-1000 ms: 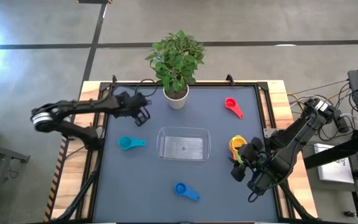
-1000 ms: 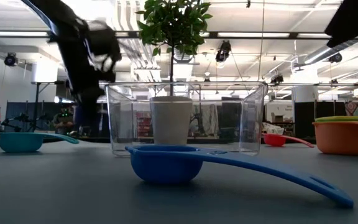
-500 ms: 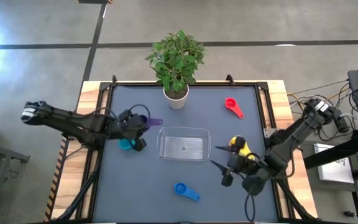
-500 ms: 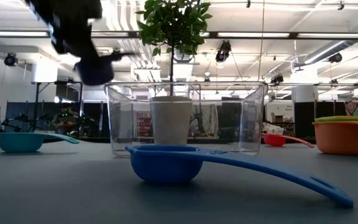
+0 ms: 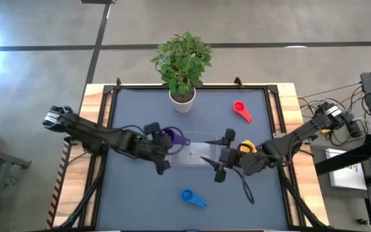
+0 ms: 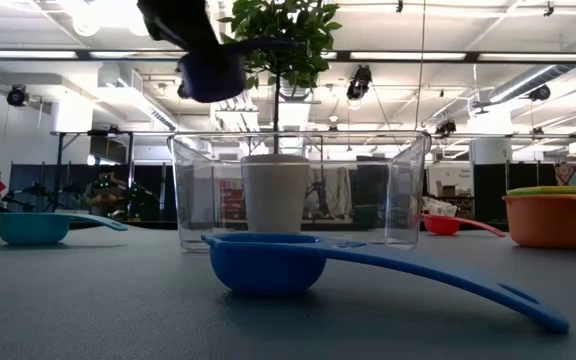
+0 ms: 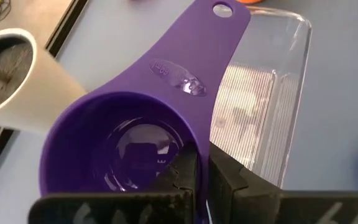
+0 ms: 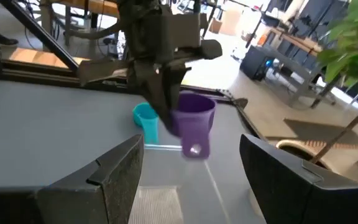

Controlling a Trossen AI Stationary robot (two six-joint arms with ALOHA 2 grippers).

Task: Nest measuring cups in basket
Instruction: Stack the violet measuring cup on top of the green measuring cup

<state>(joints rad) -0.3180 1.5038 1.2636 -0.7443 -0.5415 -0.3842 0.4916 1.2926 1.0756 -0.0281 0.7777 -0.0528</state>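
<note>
The purple measuring cup hangs upright above the left far part of the clear basket, with my left gripper shut on it. My right gripper stands open over the basket's right end, pointing toward the purple cup, with nothing between its fingers. The blue cup rests on the table in front of the basket, and the red one at the far right. The teal cup sits left of the basket. An orange cup with others inside stands on the right, partly under my right arm. My left gripper pinches the purple cup's side wall at the rim, about a quarter of the way round from the handle. One finger is inside the bowl and one outside, slanting down from the table's left. The cup hangs upright, clear of the basket.
A white plant pot with a leafy plant stands at the far edge behind the basket. Free table lies at the near left and near right, around the blue cup.
My left gripper has carried the purple cup from the far left beside the pot toward the table's right and near side, rising until it is over the basket. My right gripper has swung from the near right edge toward the basket and tipped from pointing down to nearly level.
</note>
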